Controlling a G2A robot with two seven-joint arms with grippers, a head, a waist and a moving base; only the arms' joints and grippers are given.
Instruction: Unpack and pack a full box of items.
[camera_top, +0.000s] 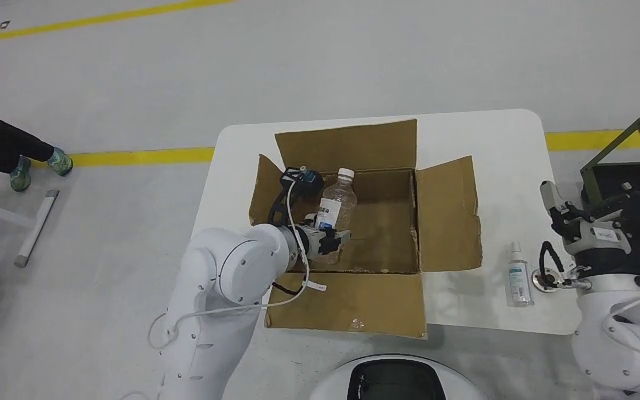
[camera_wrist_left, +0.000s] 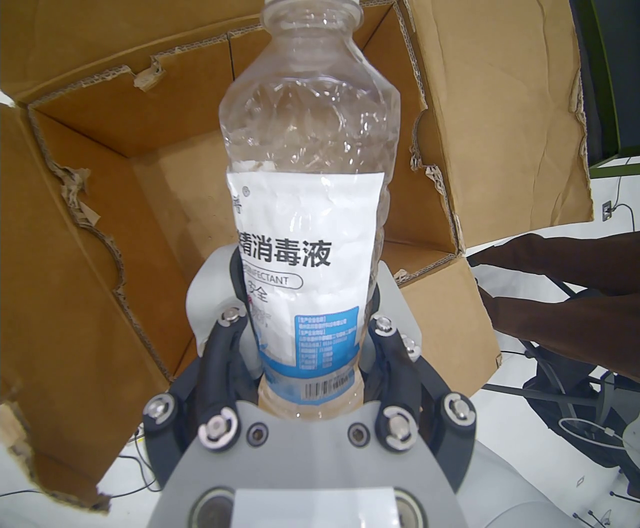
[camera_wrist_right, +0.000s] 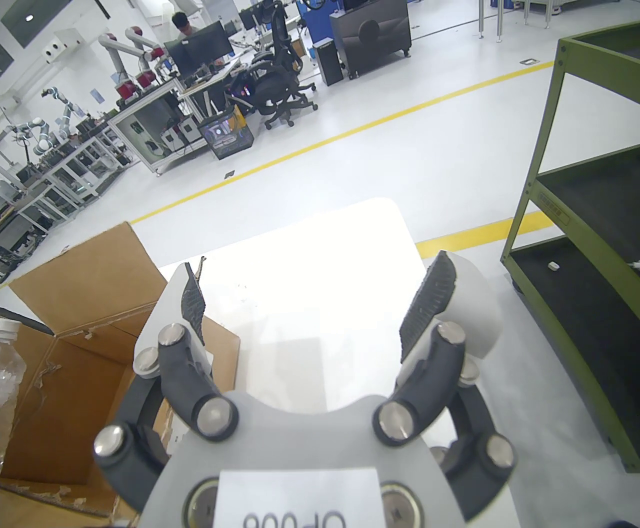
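Now holding a clear, white-labelled plastic bottle (camera_wrist_left: 305, 200) tight in the left gripper (camera_wrist_left: 305, 300) over the open brown cardboard box (camera_top: 345, 145), with jaws spread wide on the right gripper (camera_wrist_right: 320, 300).

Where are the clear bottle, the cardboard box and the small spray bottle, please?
clear bottle (camera_wrist_left: 305, 240), left wrist view, on its white label.
cardboard box (camera_top: 345, 146), top view, on its far flap.
small spray bottle (camera_top: 518, 282), top view, on its body.
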